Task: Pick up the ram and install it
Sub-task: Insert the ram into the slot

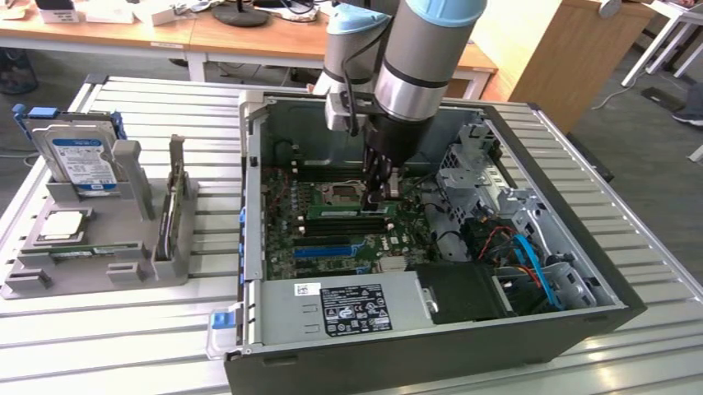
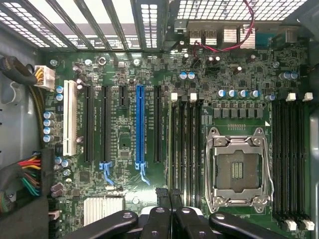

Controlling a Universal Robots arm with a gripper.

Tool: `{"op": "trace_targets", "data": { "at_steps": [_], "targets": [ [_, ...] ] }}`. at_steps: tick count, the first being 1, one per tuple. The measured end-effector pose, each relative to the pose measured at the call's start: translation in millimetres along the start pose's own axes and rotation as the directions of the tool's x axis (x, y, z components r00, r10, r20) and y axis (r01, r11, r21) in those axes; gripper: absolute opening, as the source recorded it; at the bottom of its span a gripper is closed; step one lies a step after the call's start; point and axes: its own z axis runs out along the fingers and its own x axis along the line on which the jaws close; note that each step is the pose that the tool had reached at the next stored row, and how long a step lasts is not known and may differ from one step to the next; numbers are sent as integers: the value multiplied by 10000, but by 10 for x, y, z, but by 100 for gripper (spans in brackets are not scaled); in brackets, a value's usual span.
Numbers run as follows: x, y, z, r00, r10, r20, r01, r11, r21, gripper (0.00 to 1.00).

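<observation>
The ram (image 1: 346, 211) is a long green stick on edge above the memory slots of the motherboard (image 1: 329, 247), just beside the empty processor socket (image 1: 338, 194). In the wrist view the ram (image 2: 168, 149) shows edge-on as a thin green line by the slot nearest the blue card slot (image 2: 139, 124). My gripper (image 1: 377, 202) reaches down into the open computer case and is shut, its black fingertips (image 2: 164, 193) together at one end of the ram. I cannot tell whether they press on it.
The case walls (image 1: 250, 189) and drive cage (image 1: 483, 173) hem in the arm, with red and blue cables (image 1: 528, 255) nearby. A grey holder (image 1: 77, 271) at the exterior view's left carries a hard drive (image 1: 79, 160) and a silver processor chip (image 1: 64, 224).
</observation>
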Motion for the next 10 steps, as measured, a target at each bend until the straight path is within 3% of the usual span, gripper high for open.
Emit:
{"op": "trace_targets", "data": {
  "at_steps": [10],
  "targets": [
    [-82, -4, 23, 10000, -2, -2, 2, 10000, 0, 11]
  ]
}}
